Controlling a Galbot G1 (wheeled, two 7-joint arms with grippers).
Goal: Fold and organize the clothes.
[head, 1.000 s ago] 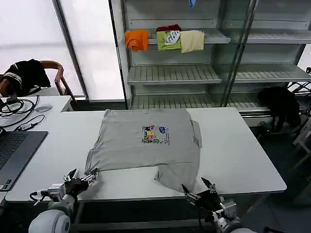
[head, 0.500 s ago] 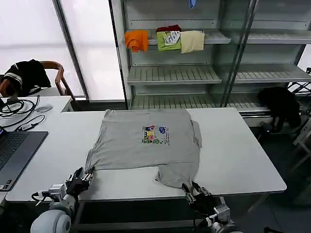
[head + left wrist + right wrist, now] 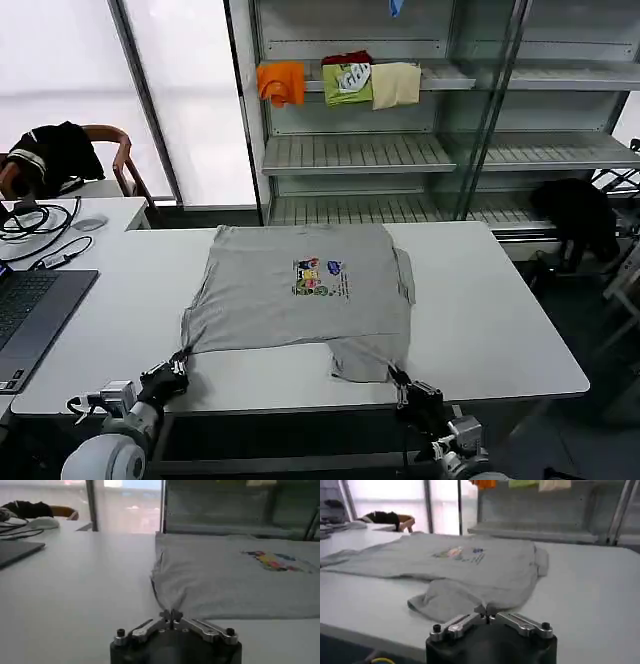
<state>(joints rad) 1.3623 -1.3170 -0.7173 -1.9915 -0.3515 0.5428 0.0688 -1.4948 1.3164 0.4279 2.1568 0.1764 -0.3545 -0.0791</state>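
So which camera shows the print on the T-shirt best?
The head view: it looks down on the print on the flat T-shirt, nothing blocking it. Both wrist views catch it at a low slant, as a thin colourful smear.

T-shirt [image 3: 305, 295] on table [image 3: 500, 330], laptop [image 3: 30, 315] at its left

white table [image 3: 480, 310], laptop [image 3: 30, 315], shelf garments [image 3: 340, 82]

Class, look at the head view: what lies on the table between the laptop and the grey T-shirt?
Nothing: in the head view, the stretch of white table between the laptop and the grey T-shirt is bare.
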